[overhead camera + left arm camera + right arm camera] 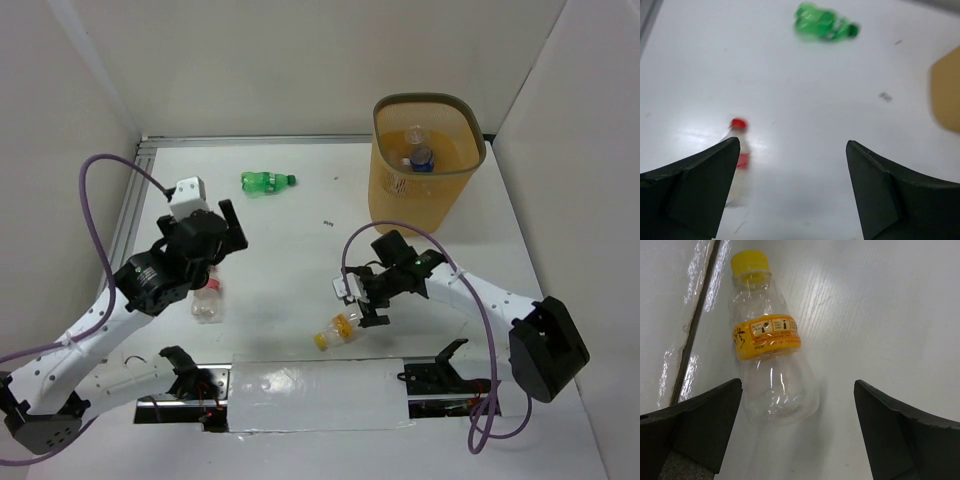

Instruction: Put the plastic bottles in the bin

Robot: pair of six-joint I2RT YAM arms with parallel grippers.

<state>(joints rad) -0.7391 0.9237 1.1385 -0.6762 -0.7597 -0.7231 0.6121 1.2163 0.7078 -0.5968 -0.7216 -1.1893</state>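
Yellow-capped bottle (pixel 771 345) flat on table (pixel 890 315) just ahead of right gripper (pixel 797 390), left of centre, cap pointing away, axis along reach; jaws wide apart, empty; bin (pixel 395 190) well beyond.

White table (pixel 300 260), green bottle (pixel 266 182) lying at back, red-capped bottle (pixel 208 305) left, yellow-capped bottle (pixel 335 332) front, bin (pixel 415 200) back right

- green bottle (pixel 266 182): green all over, cap included;
- yellow-capped bottle (pixel 771 345): clear, orange-yellow label band;
- red-capped bottle (pixel 744 150): clear, red label;
- bin (pixel 400 200): translucent orange-tan, olive-brown rim, perforated lower wall
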